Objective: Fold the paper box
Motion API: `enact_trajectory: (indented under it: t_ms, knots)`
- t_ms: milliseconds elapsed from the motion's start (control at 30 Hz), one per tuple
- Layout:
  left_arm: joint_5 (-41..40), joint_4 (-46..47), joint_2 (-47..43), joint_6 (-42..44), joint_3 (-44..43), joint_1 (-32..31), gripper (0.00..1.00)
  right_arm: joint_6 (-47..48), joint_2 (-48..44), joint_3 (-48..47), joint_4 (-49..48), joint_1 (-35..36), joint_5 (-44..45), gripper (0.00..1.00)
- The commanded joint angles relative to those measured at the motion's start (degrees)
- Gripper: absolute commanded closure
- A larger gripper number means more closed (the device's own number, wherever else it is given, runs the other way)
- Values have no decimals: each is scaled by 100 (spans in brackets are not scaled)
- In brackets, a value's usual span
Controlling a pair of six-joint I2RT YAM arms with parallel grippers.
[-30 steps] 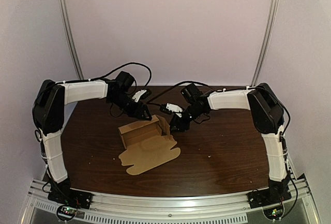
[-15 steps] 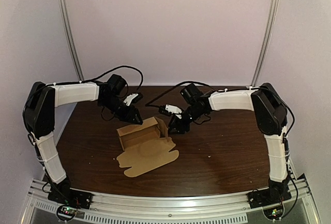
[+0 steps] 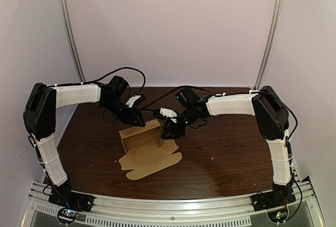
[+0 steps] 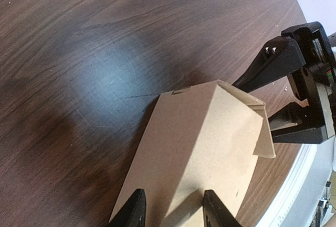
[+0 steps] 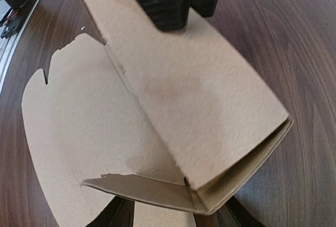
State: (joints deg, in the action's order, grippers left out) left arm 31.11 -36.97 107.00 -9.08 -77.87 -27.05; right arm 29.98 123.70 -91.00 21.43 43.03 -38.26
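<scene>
On the dark bench [image 3: 226, 153] the paper box [image 3: 143, 139] stands half-formed near the middle, one flap flat on its near side. The left fingers [image 3: 137, 120] are spread wide over its far wall. The right fingers [image 3: 168, 131] are spread wide at its right end; contact is unclear.

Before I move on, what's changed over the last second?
The right tool moved left against the right end of the box, pushing the side flap inward. The left tool drew back to the left, then held. Both tools stayed open, and the box and its flat lid stayed put.
</scene>
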Motion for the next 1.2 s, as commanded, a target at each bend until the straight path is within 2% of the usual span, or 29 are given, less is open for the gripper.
enact_trajectory:
  t_ms: [0, 367, 633, 800, 1033, 1167]
  knots:
    - [361, 29, 176, -78, 56, 15, 60, -522, 265, -398, -308, 91, 305, 49]
    - [1144, 111, 594, -144, -222, 22, 61, -924, 681, -1046, -235, 211, 708, 57]
    - [1778, 476, 650, -438, -183, 252, 58, -1145, 680, -903, -433, 360, 907, 78]
    - [2170, 849, 634, -726, -116, 357, 55, -1249, 620, -794, -568, 357, 932, 81]
    - [2531, 1218, 720, -1012, 43, 358, 58, -1476, 787, -1124, -504, 394, 847, 80]
    - [2541, 1331, 726, -1163, 70, 358, 59, -1631, 924, -1315, -402, 450, 947, 90]
